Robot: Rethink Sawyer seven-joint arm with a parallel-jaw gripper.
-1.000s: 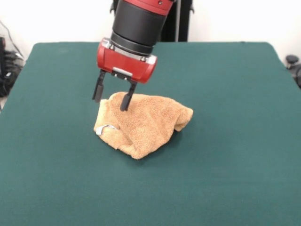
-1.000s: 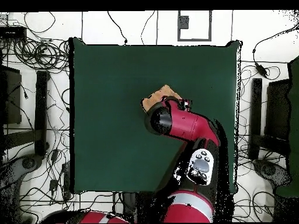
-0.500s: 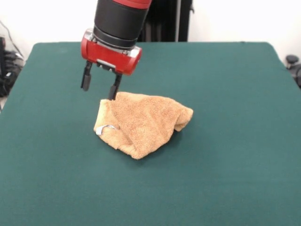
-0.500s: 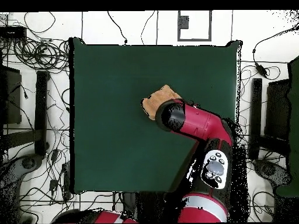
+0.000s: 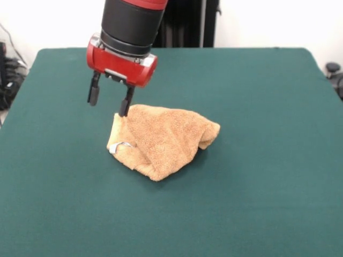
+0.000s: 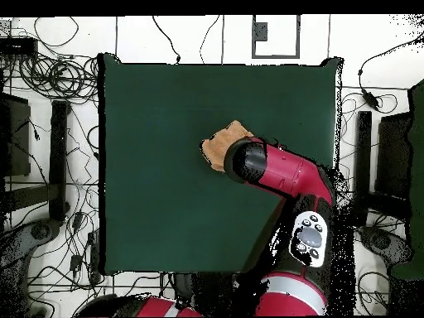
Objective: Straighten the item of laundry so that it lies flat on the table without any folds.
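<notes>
The orange-tan towel (image 5: 163, 139) lies crumpled in a folded heap near the middle of the dark green table (image 5: 257, 187). Its small white tag (image 5: 120, 146) shows at the heap's left edge. In the overhead view the towel (image 6: 219, 142) is partly hidden under the arm. My gripper (image 5: 109, 100) is open and empty, hovering just above the towel's upper left corner. One fingertip is close over the cloth edge and the other is over bare table.
The red and black arm (image 6: 281, 174) reaches over the table from its base side. Cables and stands (image 6: 50, 124) lie on the floor around the table. A dark stand (image 5: 187, 24) is behind the table's far edge.
My gripper has risen off the towel and moved left and away toward the towel's upper left corner, staying open. The towel has not moved.
</notes>
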